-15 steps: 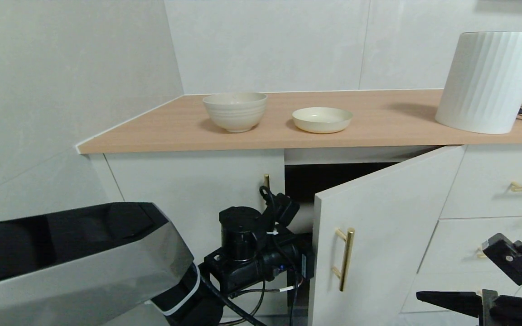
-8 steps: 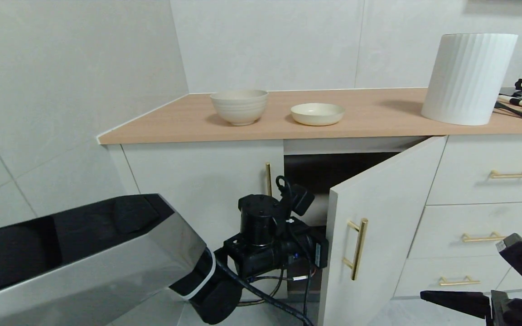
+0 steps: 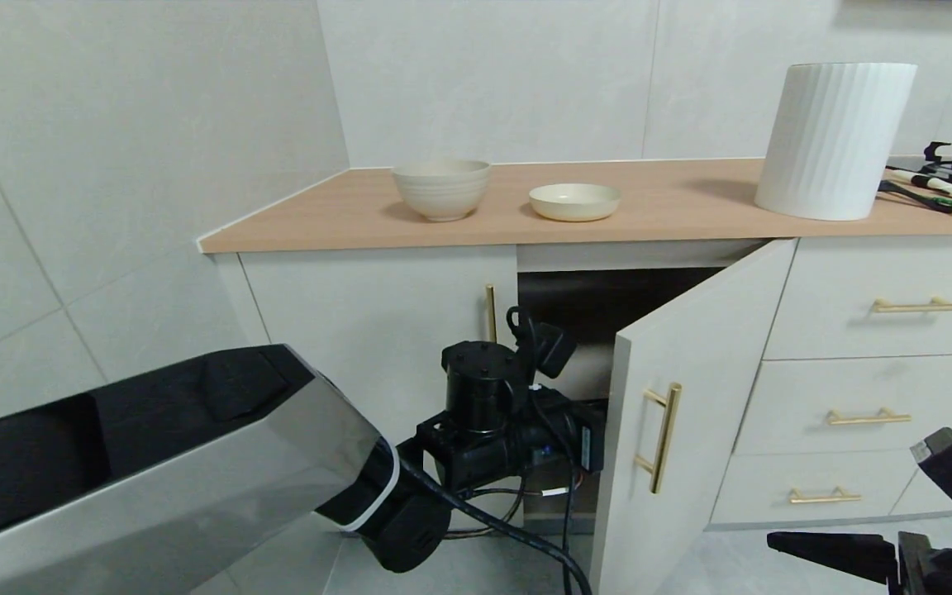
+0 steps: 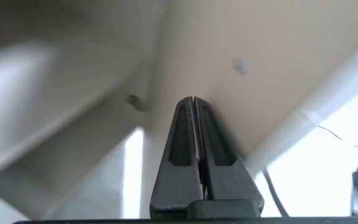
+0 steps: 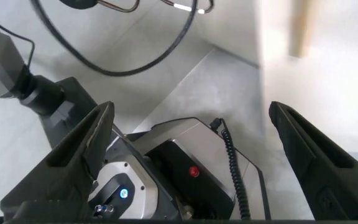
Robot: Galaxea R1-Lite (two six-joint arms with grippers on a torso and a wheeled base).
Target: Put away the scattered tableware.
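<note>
Head view: bowl (image 3: 441, 188) upright, mouth upward

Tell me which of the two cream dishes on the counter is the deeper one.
The ribbed bowl, the left one of the pair. Its sides rise tall and rounded, while the shallow dish to its right sits low and wide.
</note>
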